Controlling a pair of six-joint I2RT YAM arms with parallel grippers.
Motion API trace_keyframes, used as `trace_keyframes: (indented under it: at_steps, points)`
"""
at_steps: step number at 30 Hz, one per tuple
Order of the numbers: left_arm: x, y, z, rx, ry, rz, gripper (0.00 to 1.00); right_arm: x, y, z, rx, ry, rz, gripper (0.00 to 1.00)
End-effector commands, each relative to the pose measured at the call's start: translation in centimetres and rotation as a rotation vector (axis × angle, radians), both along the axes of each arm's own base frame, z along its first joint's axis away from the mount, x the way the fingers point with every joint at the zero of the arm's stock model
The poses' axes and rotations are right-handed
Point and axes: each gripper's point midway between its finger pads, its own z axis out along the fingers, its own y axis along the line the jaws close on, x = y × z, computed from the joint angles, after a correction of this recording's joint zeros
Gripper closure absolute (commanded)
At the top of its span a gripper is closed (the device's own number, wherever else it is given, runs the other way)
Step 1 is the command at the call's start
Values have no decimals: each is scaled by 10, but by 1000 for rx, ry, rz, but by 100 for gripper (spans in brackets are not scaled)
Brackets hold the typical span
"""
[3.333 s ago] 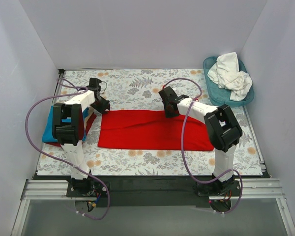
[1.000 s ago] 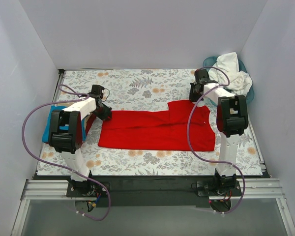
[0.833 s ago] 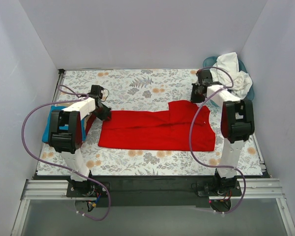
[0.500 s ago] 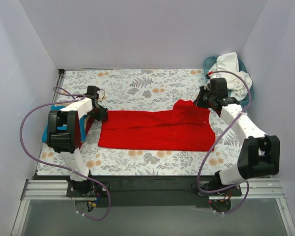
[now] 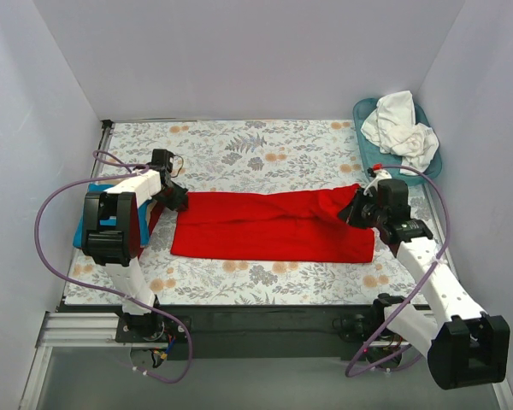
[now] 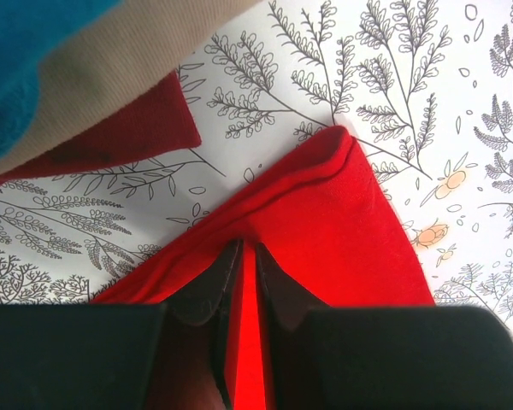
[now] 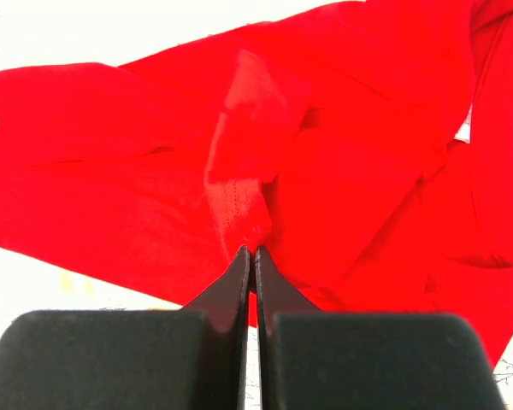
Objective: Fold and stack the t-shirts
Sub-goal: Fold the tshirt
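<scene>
Pinching the far-left corner of the red t-shirt [image 5: 265,229], the left tool [image 6: 246,249] is clenched on cloth. The shirt lies on the tabletop [image 5: 239,154], long axis left to right between the arms. The right tool [image 7: 252,252] grips a bunched hem at its right end.

Arms [image 5: 432,273] white, joints [image 5: 109,226] black, cables [image 5: 36,229] purple, left tool [image 6: 246,246] black.

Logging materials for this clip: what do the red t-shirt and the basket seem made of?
The red t-shirt: soft matte knit cloth, likely cotton; it creases and shows a stitched hem. The basket: probably smooth teal plastic, judging by its rigid rounded rim.
</scene>
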Motion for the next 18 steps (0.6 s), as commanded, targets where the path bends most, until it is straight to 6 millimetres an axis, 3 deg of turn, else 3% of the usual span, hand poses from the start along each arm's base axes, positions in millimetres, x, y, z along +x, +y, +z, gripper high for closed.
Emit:
trace_keyframes:
  at_steps: [1, 11, 18]
  points:
    - [1, 6, -1, 16, -2, 5, 91, -15, 3, -5, 22, 23, 12, 99]
    - [0, 10, 1, 17, -6, 2, 91, -50, -10, -30, -7, 69, -24, 99]
    - [-2, 12, -1, 18, 1, 5, 91, -59, -15, -17, -10, 35, -48, 99]
